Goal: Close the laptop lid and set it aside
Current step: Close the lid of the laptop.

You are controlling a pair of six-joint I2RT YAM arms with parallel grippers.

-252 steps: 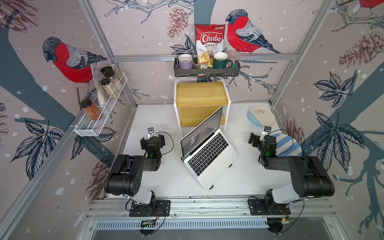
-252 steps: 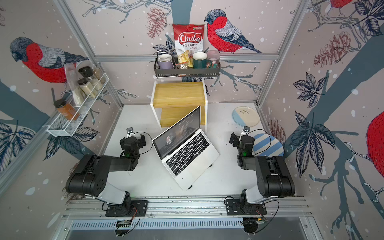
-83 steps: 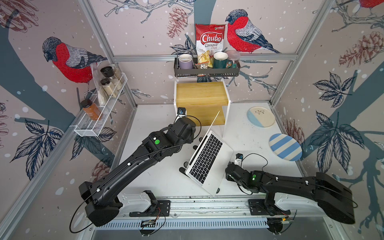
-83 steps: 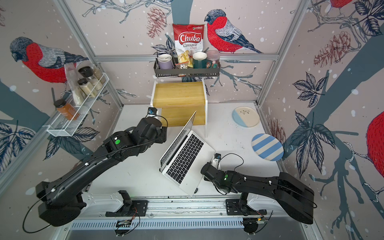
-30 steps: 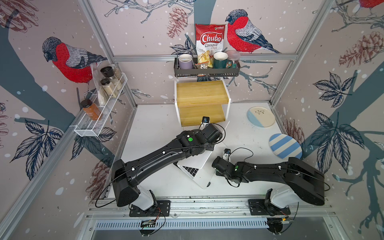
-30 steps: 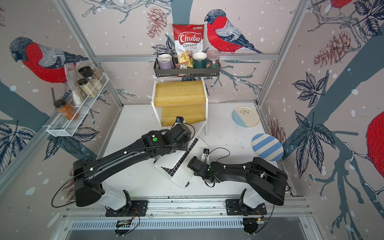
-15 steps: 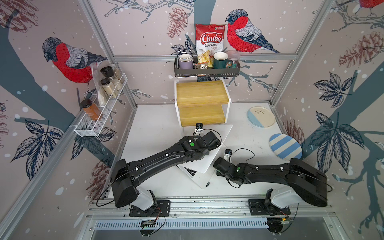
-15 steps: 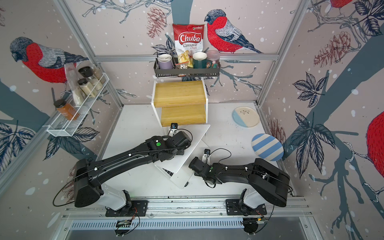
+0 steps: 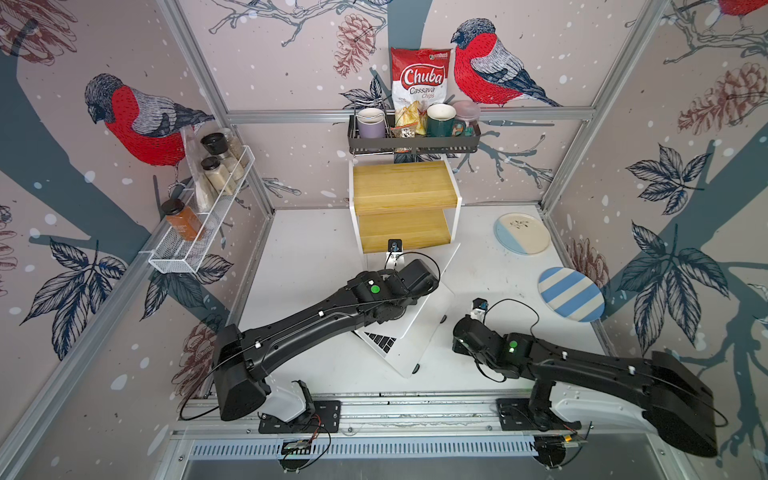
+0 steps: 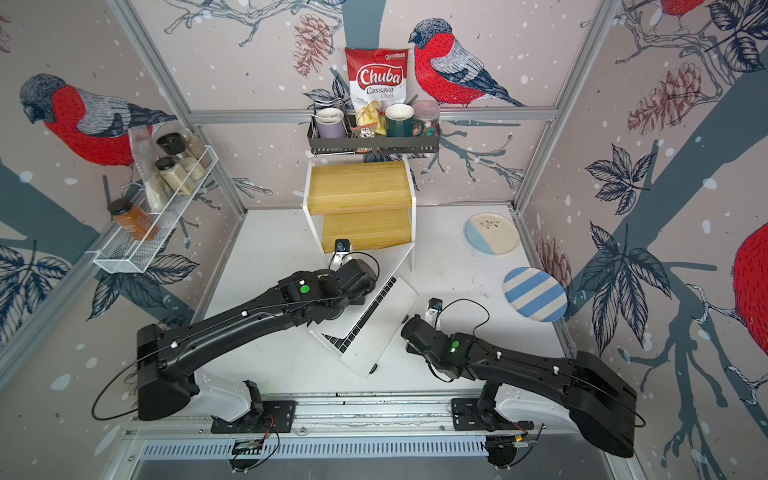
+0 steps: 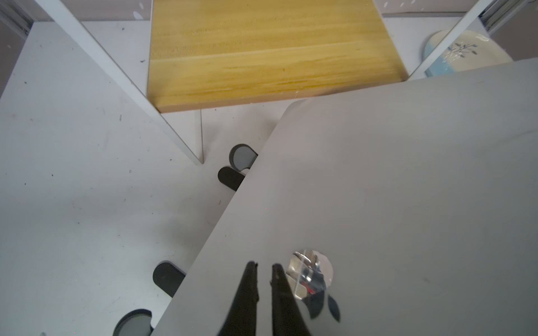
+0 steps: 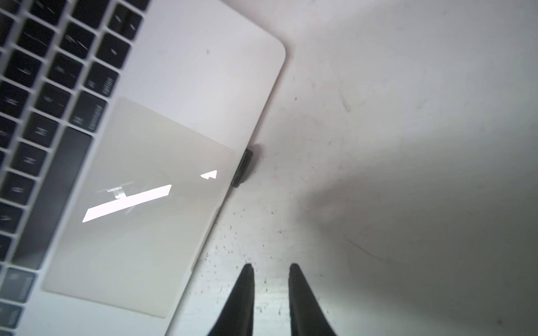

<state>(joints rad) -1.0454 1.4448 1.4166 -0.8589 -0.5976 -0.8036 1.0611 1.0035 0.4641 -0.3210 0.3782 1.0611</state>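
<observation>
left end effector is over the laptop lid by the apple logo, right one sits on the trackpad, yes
No: the right end effector is off the trackpad, over bare table beside the laptop, per the right wrist view. The left end effector is over the laptop lid by the apple logo.

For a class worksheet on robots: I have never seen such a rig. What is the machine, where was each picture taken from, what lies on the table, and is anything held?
Two black robot arms work at a white table. Two pictures look down from two overhead cameras; two come from cameras on the arms' wrists. On the table are a laptop, a wooden shelf, a striped plate and a pale plate. The left tool, shut, appears to press on the laptop lid, which is partly lowered. The right tool, slightly open, hovers beside the laptop. Neither holds anything.
</observation>
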